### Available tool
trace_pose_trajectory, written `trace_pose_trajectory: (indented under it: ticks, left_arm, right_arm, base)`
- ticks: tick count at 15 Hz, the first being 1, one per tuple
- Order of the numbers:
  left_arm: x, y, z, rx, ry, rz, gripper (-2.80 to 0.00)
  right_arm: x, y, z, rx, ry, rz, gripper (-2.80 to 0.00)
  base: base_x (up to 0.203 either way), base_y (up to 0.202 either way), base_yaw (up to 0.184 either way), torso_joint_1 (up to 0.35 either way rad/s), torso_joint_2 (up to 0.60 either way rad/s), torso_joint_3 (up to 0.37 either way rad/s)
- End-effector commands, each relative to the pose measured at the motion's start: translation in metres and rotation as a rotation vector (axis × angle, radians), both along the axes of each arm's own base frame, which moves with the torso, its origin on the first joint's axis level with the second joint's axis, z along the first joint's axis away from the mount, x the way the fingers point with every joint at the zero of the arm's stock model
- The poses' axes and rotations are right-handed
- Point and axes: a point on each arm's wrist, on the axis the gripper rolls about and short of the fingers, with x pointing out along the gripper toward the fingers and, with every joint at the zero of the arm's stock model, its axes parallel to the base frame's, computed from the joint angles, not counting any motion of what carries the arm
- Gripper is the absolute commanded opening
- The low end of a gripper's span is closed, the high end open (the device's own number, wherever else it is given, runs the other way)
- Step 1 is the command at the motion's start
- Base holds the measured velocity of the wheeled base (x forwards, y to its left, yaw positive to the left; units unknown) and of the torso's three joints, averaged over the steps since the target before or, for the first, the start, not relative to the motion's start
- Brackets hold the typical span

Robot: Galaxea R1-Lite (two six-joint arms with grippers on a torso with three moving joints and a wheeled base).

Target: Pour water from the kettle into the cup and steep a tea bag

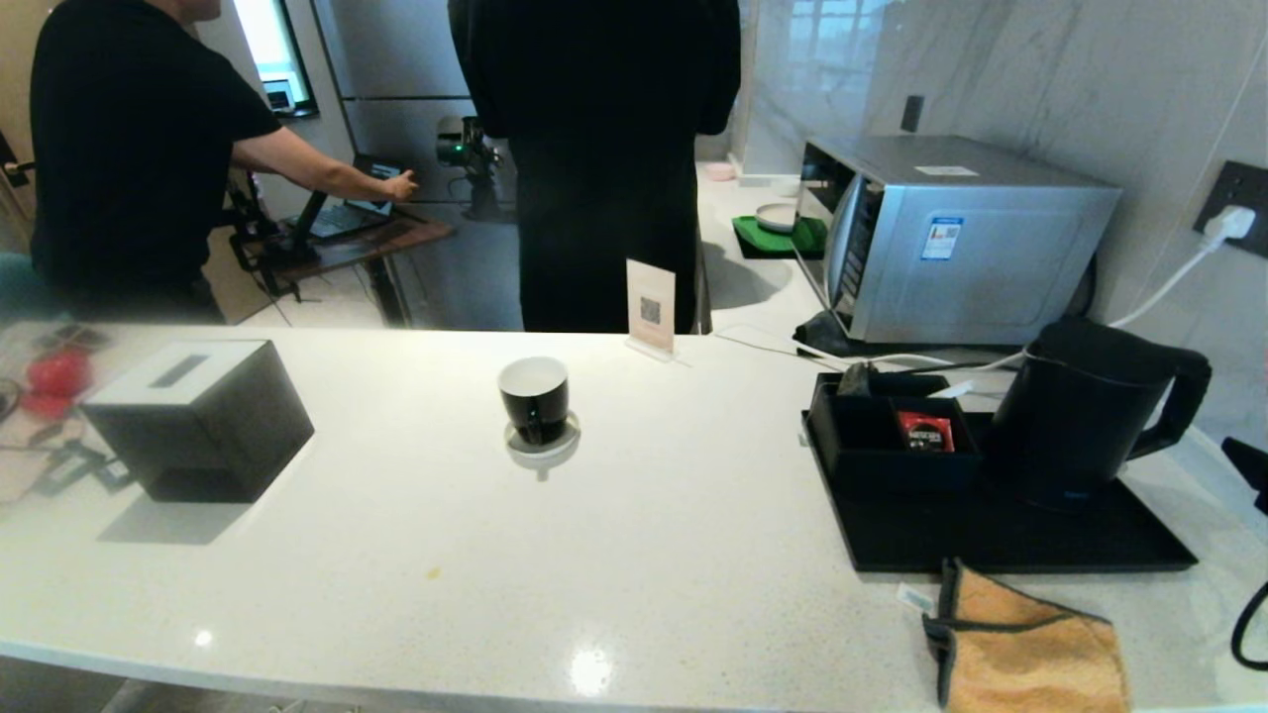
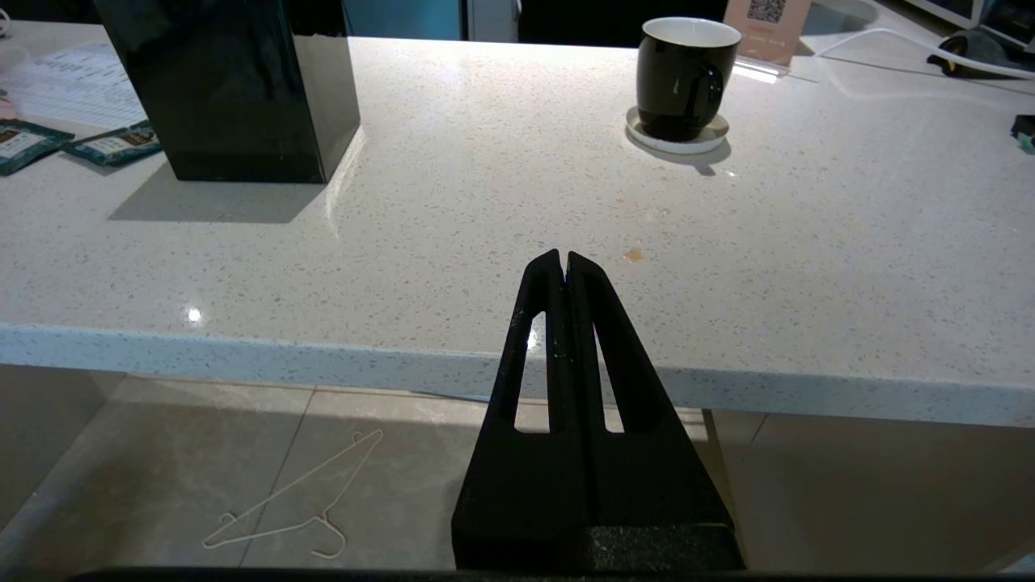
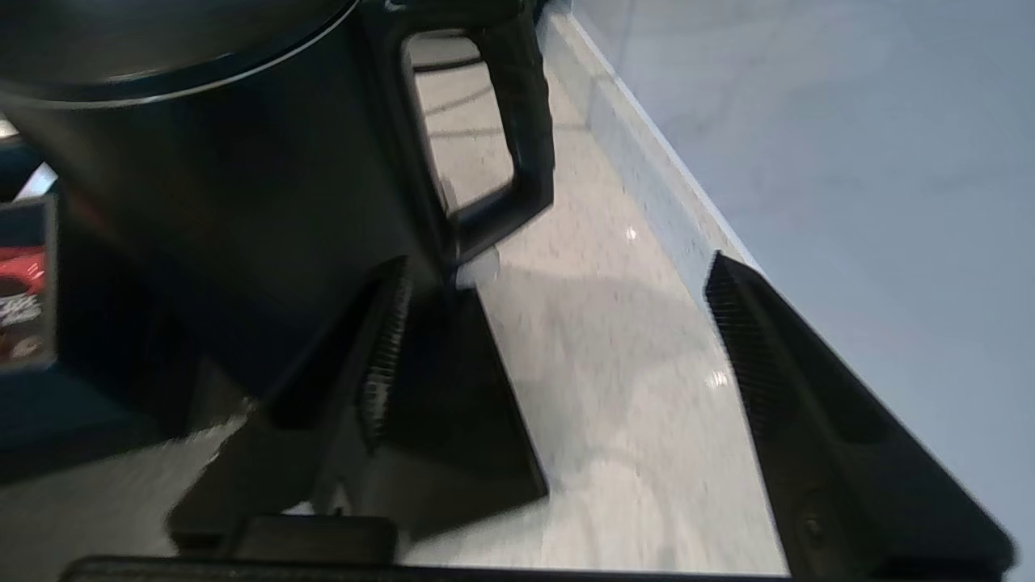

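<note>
The matte black kettle (image 1: 1075, 416) stands on a black tray (image 1: 1001, 540) at the right, handle (image 1: 1179, 401) turned right. In the right wrist view the kettle (image 3: 226, 202) fills the space just ahead. My right gripper (image 3: 558, 315) is open and empty, low beside the handle (image 3: 525, 145), and shows at the head view's right edge (image 1: 1250, 473). The black cup (image 1: 535, 396) with a white inside sits on its white saucer (image 1: 542, 443) mid-counter. My left gripper (image 2: 564, 259) hangs shut before the counter edge. Two green sachets (image 2: 113, 145) lie far left; I cannot tell whether they are tea bags.
A black tissue box (image 1: 203, 416) stands at the left. A black organiser (image 1: 892, 436) on the tray holds a red sachet (image 1: 926, 433). An orange cloth (image 1: 1030, 649) lies at the front right. A microwave (image 1: 951, 238) and two people (image 1: 604, 158) are behind the counter.
</note>
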Motion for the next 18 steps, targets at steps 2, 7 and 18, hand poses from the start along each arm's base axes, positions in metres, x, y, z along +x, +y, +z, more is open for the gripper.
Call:
trace_pose_trajectory:
  ticks: [2,7,18]
  left_arm:
    - [0.0,0.0,0.0,0.0,0.001,0.001,-2.8]
    - [0.0,0.0,0.0,0.0,0.001,0.001,-2.8]
    - [0.0,0.0,0.0,0.0,0.001,0.001,-2.8]
  right_arm:
    - [0.019,-0.013,-0.016,0.001,0.002,0.004,0.0]
    - [0.042,-0.028,-0.016,-0.043,-0.034,0.022,0.0]
    - [0.066,-0.044,-0.026,-0.052,-0.05,0.075,0.0]
  base:
    - [0.0,0.0,0.0,0.0,0.0,0.0]
    - [0.0,0.0,0.0,0.0,0.0,0.0]
    - [0.0,0.0,0.0,0.0,0.0,0.0]
